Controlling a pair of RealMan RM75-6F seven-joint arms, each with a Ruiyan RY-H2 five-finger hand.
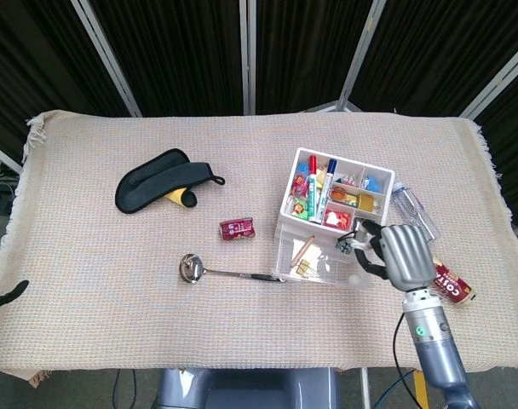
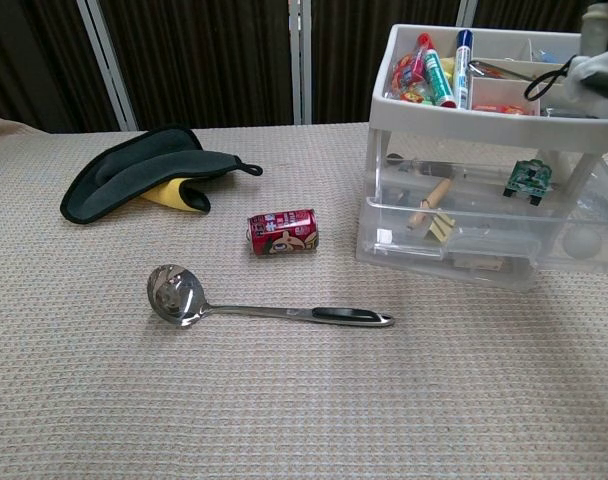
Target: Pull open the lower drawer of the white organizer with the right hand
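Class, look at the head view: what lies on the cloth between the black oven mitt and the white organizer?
In the head view, a small red can lies on its side between the black oven mitt and the white organizer; the remaining stretch is bare cloth. The chest view agrees.

The white organizer (image 2: 484, 150) stands at the right of the cloth-covered table (image 2: 284, 420), its top tray filled with markers (image 2: 436, 70) and its lower drawer (image 2: 484, 245) drawn out toward the camera, with small items inside it. Part of the right hand (image 2: 596, 68) shows at the upper right edge, above the organizer. Left of the organizer lie a red can (image 2: 282, 231) on its side, a steel ladle (image 2: 254, 303), and a black oven mitt (image 2: 144, 185) over something yellow.
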